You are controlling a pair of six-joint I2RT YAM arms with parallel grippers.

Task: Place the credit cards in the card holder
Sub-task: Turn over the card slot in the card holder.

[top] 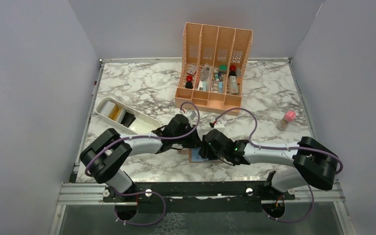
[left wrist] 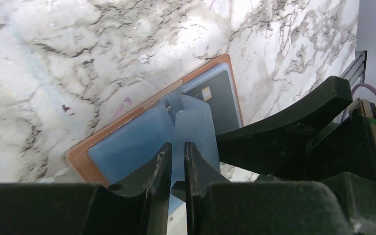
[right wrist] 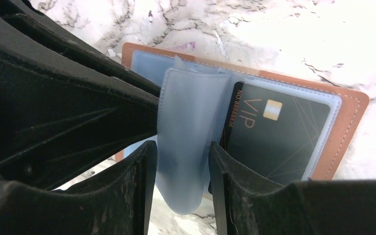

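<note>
Nearest me, by the middle of the tabletop's (top: pixel 142 83) near edge, the card holder (right wrist: pixel 345 122) lies open. Left gripper (left wrist: pixel 177 147) is pinched on a blue plastic sleeve (right wrist: pixel 191 112), lifting it. Right gripper (right wrist: pixel 182 147) straddles a sleeve too, jaws apart, and I can't tell if it's actually squeezing. One black VIP card (right wrist: pixel 279 137) is already pocketed. Loose cards stand in the white tray, but I'm not sure how many. The peach organizer (top: pixel 191 49) sits at the far edge.

Peach organizer (top: pixel 210 101) is standing far across the marble table (top: pixel 142 83) from me, holding maybe small bottles (top: pixel 189 81). White tray (top: pixel 143 123) is lying on my left; pink-capped bottle (top: pixel 286 120) is sitting alone on my right.
</note>
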